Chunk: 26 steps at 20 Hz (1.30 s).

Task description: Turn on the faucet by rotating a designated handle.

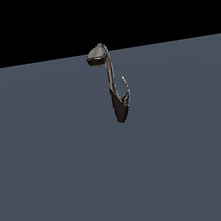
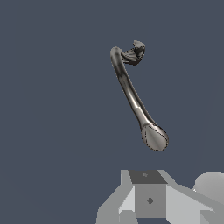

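Note:
The faucet (image 1: 117,104) stands alone on the grey floor in the exterior view, its dark tapered base pointing down. A thin curved neck rises to the flattened oval spout head (image 1: 96,55). The handle (image 1: 125,87) is a thin silvery lever curving up from the base on the exterior view's right. The wrist view looks down on the faucet (image 2: 131,94), with the spout head (image 2: 155,137) nearest and the handle (image 2: 138,47) at the far end. Grey parts of my gripper (image 2: 148,197) fill that picture's edge, apart from the faucet. Its fingertips do not show clearly. The arm is absent from the exterior view.
A flat blue-grey floor (image 1: 53,182) spreads around the faucet on all sides. Above its far edge the background is black. A pale rounded part of the arm (image 2: 211,186) shows beside the gripper in the wrist view.

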Tool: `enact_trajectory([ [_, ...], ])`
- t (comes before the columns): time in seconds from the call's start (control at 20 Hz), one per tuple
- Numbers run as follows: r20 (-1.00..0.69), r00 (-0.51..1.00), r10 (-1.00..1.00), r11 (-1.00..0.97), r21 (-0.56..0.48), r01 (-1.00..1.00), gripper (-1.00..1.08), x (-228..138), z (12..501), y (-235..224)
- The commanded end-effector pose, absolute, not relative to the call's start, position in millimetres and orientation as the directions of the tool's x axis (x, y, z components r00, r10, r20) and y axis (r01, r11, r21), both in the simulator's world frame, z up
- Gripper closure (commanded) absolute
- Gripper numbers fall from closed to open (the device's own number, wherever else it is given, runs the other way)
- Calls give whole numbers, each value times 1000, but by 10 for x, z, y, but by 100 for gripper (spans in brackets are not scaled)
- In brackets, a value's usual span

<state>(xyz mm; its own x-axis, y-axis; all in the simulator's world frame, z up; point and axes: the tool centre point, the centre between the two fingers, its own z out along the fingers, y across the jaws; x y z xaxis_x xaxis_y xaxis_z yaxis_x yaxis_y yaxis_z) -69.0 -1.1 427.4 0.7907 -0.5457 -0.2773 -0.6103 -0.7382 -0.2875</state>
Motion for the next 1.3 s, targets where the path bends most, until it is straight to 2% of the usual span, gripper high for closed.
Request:
enact_trajectory([
  [0.0,-320,740,-592,-681,-293,-671,108,-502,4133,-41],
  [0.55,-506,458,-731,-381,-254,-889,108,236,3379,-252],
  [1.25,-674,33,-738,31,-83,-996,108,878,2225,-637],
])
